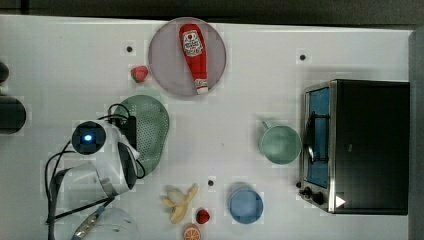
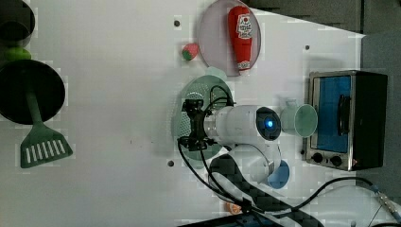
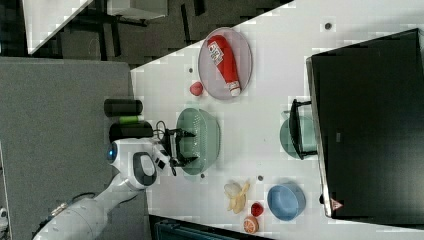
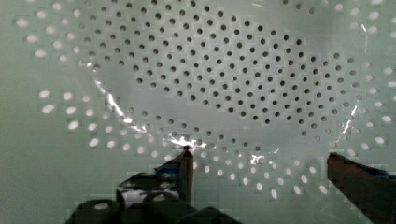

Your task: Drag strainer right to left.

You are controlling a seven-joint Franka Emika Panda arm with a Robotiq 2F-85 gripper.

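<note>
The strainer (image 1: 150,131), a mint-green perforated colander, sits just below the ketchup plate (image 1: 165,65) in the top view, its long axis running away from that plate. The gripper (image 3: 186,146) is directly over it, reaching down into the bowl, fingers spread wide with one fingertip (image 4: 187,161) touching the perforated floor, clamping nothing. In the top view the mint mug (image 1: 280,144) lies well apart on the strainer's right; a leftward drag should meet open table.

Lab tabletop (image 1: 60,60) with toy kitchenware
</note>
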